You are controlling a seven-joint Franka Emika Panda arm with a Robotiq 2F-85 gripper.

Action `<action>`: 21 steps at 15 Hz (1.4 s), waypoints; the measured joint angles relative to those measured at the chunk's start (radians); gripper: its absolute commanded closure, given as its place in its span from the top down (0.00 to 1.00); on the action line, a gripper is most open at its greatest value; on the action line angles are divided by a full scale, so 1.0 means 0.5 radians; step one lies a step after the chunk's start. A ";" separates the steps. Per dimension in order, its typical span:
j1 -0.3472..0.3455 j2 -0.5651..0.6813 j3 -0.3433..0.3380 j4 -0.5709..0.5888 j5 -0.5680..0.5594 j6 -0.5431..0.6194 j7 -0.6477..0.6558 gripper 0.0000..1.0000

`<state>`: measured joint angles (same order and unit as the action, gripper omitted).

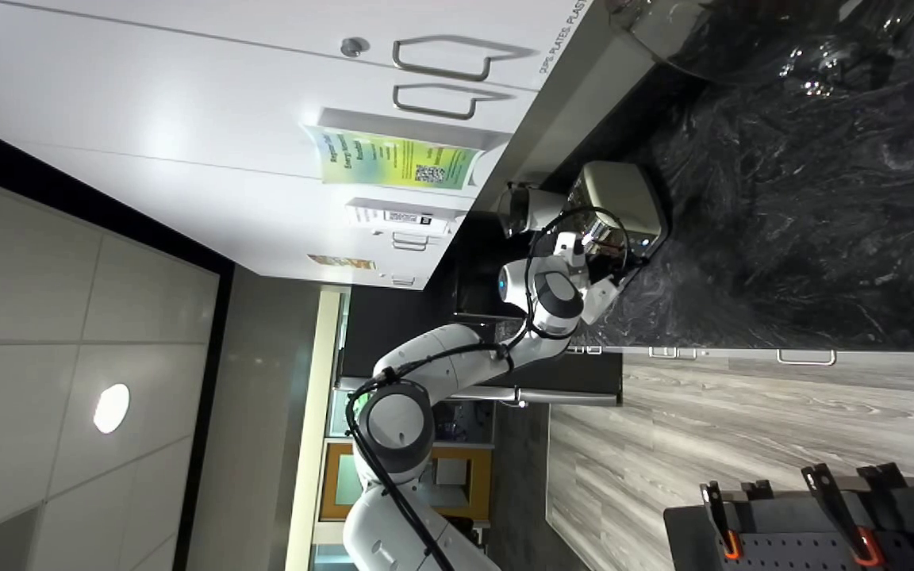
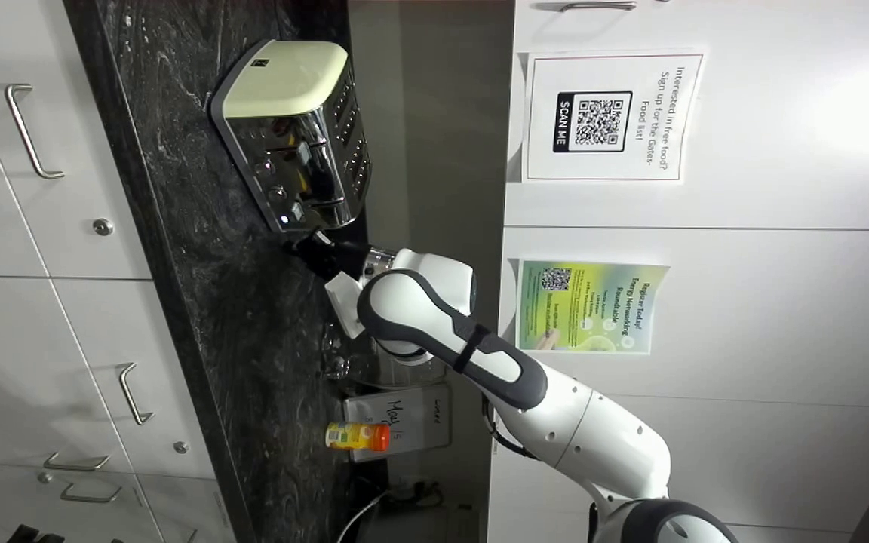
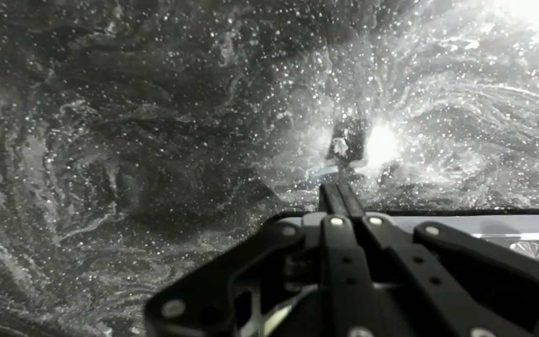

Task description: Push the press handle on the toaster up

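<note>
You're in close — gripper (image 3: 337,191) pinched narrow, empty, the toaster (image 2: 291,139) just beside it; press handle unreadable — its upward push likely yet to come.

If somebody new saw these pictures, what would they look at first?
Probably the big white robot arm, reaching over the dark counter with its closed black gripper beside the shiny, cream-sided toaster. Next, perhaps the bright yellow-green poster on the white cabinet door above the counter. A yellow container with an orange-red lid stands out too, farther along the counter.
</note>
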<state>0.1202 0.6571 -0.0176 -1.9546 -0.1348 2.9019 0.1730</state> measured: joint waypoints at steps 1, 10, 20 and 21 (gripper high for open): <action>-0.002 0.021 0.001 0.012 0.013 0.014 -0.018 0.00; -0.026 0.211 0.017 0.132 0.087 0.263 -0.067 0.00; -0.078 0.304 0.076 0.246 0.171 0.372 -0.067 0.00; -0.087 0.304 0.086 0.246 0.176 0.373 -0.067 0.00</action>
<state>0.0767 0.8092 0.0252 -1.8313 -0.0467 3.0884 0.1394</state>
